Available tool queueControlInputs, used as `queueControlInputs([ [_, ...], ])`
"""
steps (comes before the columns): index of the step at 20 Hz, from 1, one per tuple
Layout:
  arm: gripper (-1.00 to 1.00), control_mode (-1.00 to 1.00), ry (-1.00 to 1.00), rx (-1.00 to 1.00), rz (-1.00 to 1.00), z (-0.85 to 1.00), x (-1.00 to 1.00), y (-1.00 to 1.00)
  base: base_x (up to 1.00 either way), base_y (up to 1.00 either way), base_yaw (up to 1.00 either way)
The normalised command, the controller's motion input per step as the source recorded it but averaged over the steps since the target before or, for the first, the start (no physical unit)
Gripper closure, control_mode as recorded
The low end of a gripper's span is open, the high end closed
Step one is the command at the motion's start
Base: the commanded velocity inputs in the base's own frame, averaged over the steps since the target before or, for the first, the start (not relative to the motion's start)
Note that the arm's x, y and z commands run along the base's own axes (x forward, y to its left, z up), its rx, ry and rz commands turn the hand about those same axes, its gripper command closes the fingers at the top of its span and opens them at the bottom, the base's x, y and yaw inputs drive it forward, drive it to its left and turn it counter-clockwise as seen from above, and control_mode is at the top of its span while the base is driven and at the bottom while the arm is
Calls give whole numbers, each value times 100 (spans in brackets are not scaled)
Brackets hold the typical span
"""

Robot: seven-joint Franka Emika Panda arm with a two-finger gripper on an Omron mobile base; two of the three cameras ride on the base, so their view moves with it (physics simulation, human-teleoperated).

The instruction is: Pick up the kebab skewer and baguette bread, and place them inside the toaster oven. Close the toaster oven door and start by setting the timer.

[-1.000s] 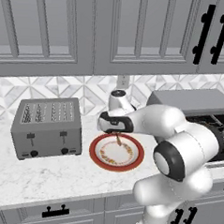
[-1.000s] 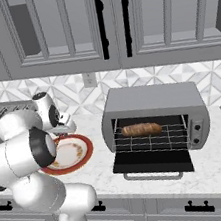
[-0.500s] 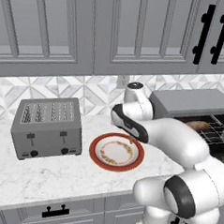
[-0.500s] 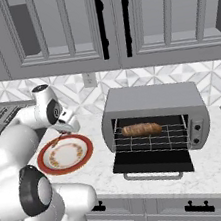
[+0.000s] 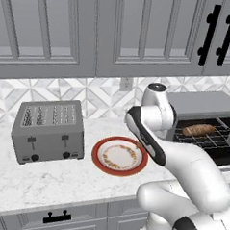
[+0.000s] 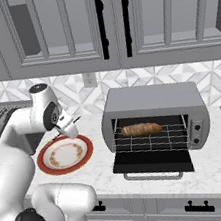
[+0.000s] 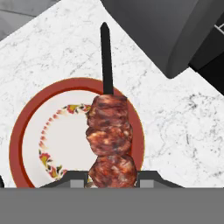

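While your pincer (image 7: 112, 177) is clamped on the kebab skewer (image 7: 108, 140), carried above the red-rimmed plate (image 7: 26, 131) on the table (image 7: 175, 127), the baguette bread (image 6: 141, 129) already lies in the toaster oven (image 6: 151, 101) right; door (image 6: 154, 164) down to receive it.

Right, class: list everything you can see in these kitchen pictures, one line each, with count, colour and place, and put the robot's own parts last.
Kebab skewer: one, brown meat on a dark stick, held above the plate.
Plate: one, red-rimmed, on the counter.
Baguette bread: one, golden-brown, on the toaster oven's rack.
Toaster oven: one, grey, on the counter, right of the plate.
Toaster oven door: one, dark, folded down open.
Four-slot toaster: one, grey, left of the plate.
Counter: one, white marble.
Cabinets: grey, above and below the counter.
Gripper: one, dark-tipped, shut on the kebab skewer.
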Motion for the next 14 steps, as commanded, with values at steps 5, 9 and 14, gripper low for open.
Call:
queueControlInputs([
  [5,100,-100,-9,14,-23,59,-45,-43,0,0,0],
  [9,100,-100,-6,16,-25,53,-57,-69,0,0,0],
  [14,100,-100,-9,14,-26,27,-55,-90,0,0,0],
])
